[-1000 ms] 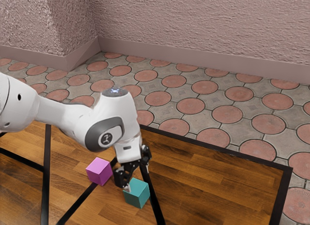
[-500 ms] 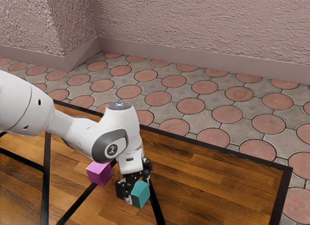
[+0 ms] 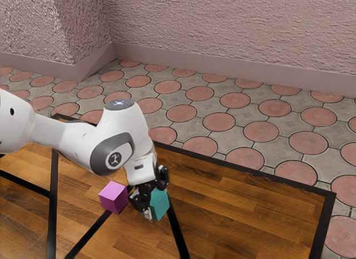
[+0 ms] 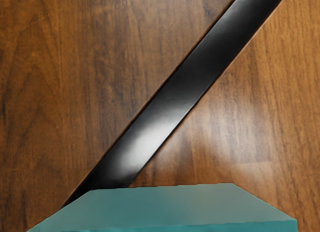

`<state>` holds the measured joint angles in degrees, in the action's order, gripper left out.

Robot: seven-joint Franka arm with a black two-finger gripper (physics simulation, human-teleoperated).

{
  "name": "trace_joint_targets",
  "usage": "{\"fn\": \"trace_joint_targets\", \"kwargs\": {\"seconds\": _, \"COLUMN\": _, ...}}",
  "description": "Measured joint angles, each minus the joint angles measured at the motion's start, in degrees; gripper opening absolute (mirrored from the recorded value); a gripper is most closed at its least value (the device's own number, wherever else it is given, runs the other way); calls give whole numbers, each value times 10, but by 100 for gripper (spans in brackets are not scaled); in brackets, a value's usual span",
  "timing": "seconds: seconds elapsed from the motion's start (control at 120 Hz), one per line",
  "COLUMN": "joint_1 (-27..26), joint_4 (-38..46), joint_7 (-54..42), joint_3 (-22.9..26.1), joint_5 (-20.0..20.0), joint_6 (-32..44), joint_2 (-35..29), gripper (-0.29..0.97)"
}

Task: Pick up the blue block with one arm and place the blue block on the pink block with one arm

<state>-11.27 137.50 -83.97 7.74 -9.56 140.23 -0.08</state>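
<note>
A sideways carry at this low height could knock the pink block (image 3: 113, 196) aside, since it sits on the wooden table (image 3: 239, 214) close by at about 9 o'clock from the load, and a release off its centre would likely tip the stack (the top face is a small target). The gripper (image 3: 151, 205) has its black fingers closed narrowly on two opposite faces of the blue block (image 3: 161, 203), teal in this render. The block hangs between the fingertips directly under the hand, apparently clear of the table above a black frame bar (image 4: 170, 107).
</note>
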Motion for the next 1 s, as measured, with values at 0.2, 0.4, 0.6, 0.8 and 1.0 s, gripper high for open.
{"fn": "trace_joint_targets", "kwargs": {"seconds": 0.2, "joint_1": 45, "joint_4": 31, "joint_7": -5, "joint_3": -1, "joint_5": 2, "joint_6": -2, "joint_2": -72, "gripper": 33}}
{"fn": "trace_joint_targets", "kwargs": {"seconds": 0.4, "joint_1": 81, "joint_4": 32, "joint_7": -13, "joint_3": -1, "joint_5": 2, "joint_6": -25, "joint_2": -90, "gripper": 38}}
{"fn": "trace_joint_targets", "kwargs": {"seconds": 0.6, "joint_1": 122, "joint_4": 32, "joint_7": -25, "joint_3": -1, "joint_5": 2, "joint_6": -50, "joint_2": -99, "gripper": 37}}
{"fn": "trace_joint_targets", "kwargs": {"seconds": 0.8, "joint_1": 152, "joint_4": 30, "joint_7": -41, "joint_3": -3, "joint_5": 2, "joint_6": -68, "joint_2": -88, "gripper": 37}}
{"fn": "trace_joint_targets", "kwargs": {"seconds": 1.0, "joint_1": 170, "joint_4": 19, "joint_7": -56, "joint_3": -6, "joint_5": 6, "joint_6": -74, "joint_2": -61, "gripper": 37}}
